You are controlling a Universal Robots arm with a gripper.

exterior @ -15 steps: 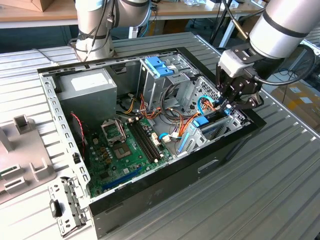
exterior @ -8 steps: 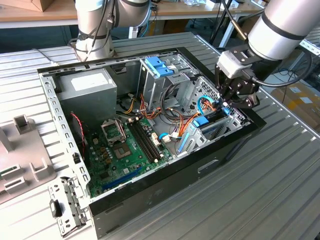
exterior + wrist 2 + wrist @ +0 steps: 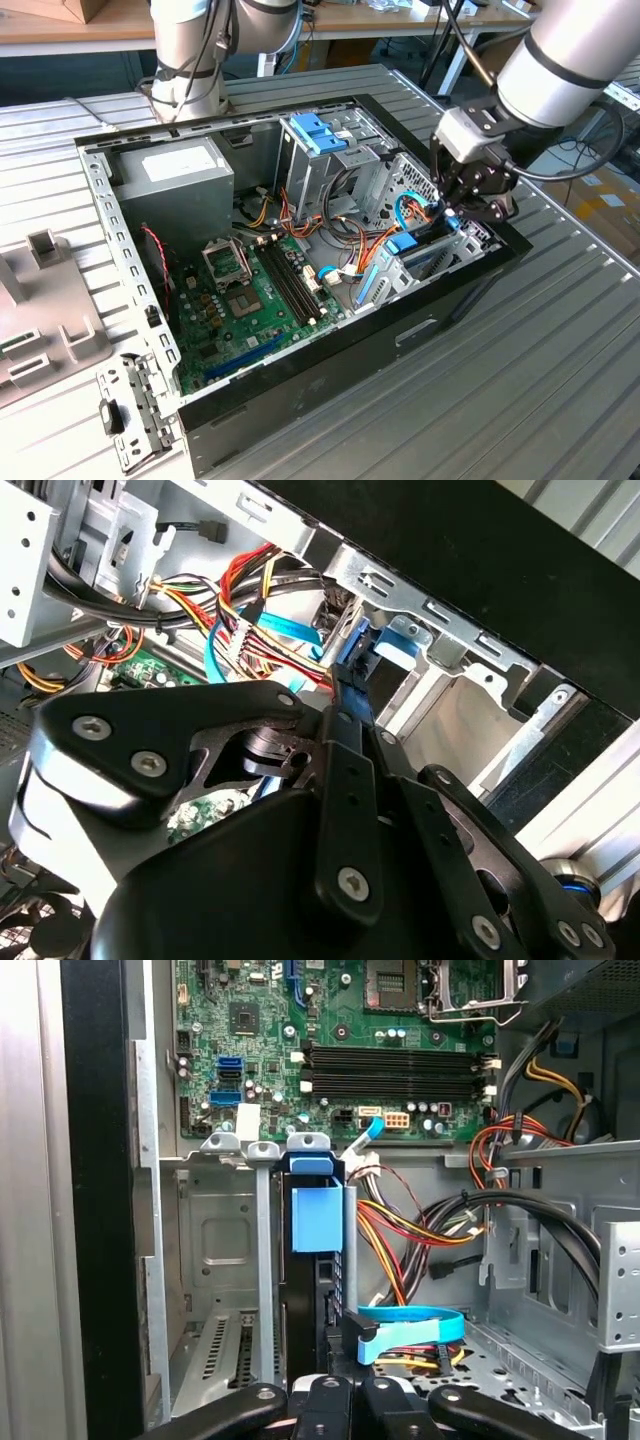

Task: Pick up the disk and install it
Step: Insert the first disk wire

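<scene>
Disk (image 3: 312, 1220) directly below claw (image 3: 345, 1400)

no text, label or number can be read on anything here.

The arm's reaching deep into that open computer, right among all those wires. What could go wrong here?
Two likely risks. The black gripper hangs close to the flat light-blue cable and the bundle of red, yellow and orange wires; it could snag or pinch them. The dark hard disk with a blue plastic rail stands on edge in the narrow grey metal bay; if tilted, it might jam against the walls.
</scene>
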